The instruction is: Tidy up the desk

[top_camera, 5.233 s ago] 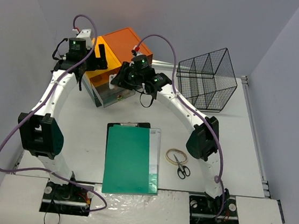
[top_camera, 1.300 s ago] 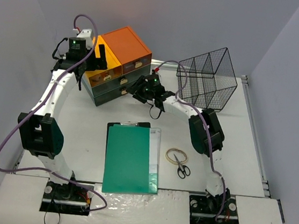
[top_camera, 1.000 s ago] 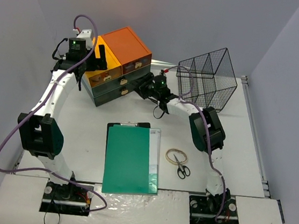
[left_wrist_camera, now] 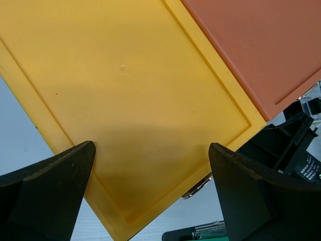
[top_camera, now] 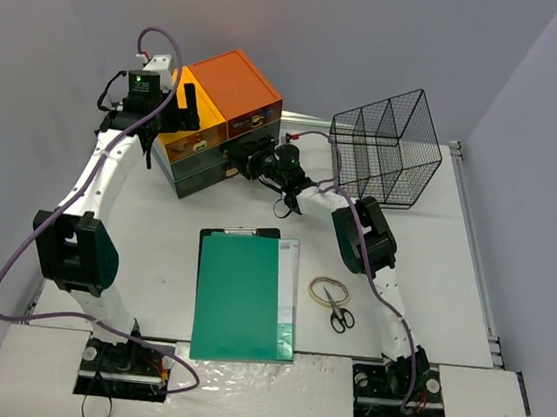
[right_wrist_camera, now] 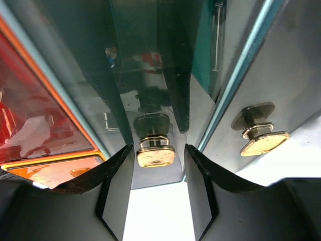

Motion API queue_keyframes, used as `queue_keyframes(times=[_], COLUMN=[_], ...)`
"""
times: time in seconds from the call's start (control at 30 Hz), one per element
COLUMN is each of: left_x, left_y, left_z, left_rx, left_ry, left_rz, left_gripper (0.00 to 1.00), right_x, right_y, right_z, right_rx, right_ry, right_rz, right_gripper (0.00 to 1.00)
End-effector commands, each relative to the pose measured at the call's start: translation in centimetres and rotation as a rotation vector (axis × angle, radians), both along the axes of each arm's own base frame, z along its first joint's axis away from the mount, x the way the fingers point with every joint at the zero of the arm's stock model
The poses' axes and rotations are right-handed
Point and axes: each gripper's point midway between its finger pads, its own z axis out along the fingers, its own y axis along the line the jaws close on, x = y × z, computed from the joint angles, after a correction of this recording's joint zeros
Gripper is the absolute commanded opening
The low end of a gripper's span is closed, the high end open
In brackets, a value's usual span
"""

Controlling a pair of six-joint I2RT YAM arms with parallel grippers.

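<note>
Between the fingers of the right gripper (right_wrist_camera: pixel 156 168) sits a brass knob (right_wrist_camera: pixel 155 155) on the glassy front of the drawer unit (top_camera: pixel 233 93). The jaws stand partly spread around it, with a sliver of gap on each side, so nothing is pinched yet. The step in hand looks like taking this knob to draw the drawer out. To do it well, the pads should close squarely on the knob's stem behind its flat cap, then pull straight back along the drawer's own line, since the unit sits skewed on the desk (top_camera: pixel 156 225). A second knob (right_wrist_camera: pixel 261 140) lies just beyond one finger, so any sideways drift risks catching it.

Above the unit's yellow lid hangs the left gripper (left_wrist_camera: pixel 150 160), spread wide and holding nothing; whether it touches the lid I cannot tell. It could steady the unit against sliding.

Behind the right gripper the desk offers bare room before the clipboard (top_camera: pixel 245 300). Beside the right forearm, the wire basket (top_camera: pixel 386 145) stands near, so the elbow has little margin on that side.
</note>
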Motion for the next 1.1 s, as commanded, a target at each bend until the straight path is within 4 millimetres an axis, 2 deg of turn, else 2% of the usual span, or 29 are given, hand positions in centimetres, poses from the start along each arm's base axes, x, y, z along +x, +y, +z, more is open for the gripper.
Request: queue_keyframes(times=[0.0,0.23,0.3,0.43,0.57,0.63,0.7,0.8,0.93,1.07], left_x=[-3.0,-3.1,-3.1,-3.1,-3.0,-3.0,-3.0,-2.9,-2.9,-2.9], left_y=[2.3,2.4,2.4,2.6,2.7,2.7,2.7,2.6,2.5,2.5], left_z=[-4.4,-4.3,-4.2,-4.0,-3.9,-4.0,-4.0,-4.0,-4.0,-3.9], left_rx=[0.032,0.032,0.033,0.032,0.024,0.022,0.017,0.010,0.005,-0.002], left_ry=[0.211,0.210,0.209,0.204,0.200,0.200,0.197,0.194,0.193,0.188], left_rz=[0.078,0.078,0.080,0.082,0.087,0.089,0.087,0.088,0.089,0.091], left_gripper=[0.97,0.97,0.97,0.97,0.97,0.97,0.97,0.97,0.97,0.97], right_x=[0.7,0.5,0.0,-1.5,-4.3,-5.4,-7.1,-8.7,-10.8,-12.1], right_y=[0.8,0.7,0.5,-0.3,-2.2,-3.0,-4.1,-5.2,-6.5,-7.3], right_z=[5.6,4.6,4.5,3.6,1.9,2.4,0.6,0.4,-0.9,-1.3], right_rx=[0.103,0.074,0.050,-0.062,-0.185,-0.217,-0.272,-0.326,-0.439,-0.484], right_ry=[-0.112,-0.105,-0.097,-0.105,-0.065,-0.074,-0.033,-0.019,0.014,0.032], right_rz=[-0.014,-0.002,0.004,0.031,0.064,0.077,0.096,0.112,0.145,0.158], right_gripper=[0.39,0.08,0.03,0.00,0.00,0.00,0.00,0.00,0.00,0.00])
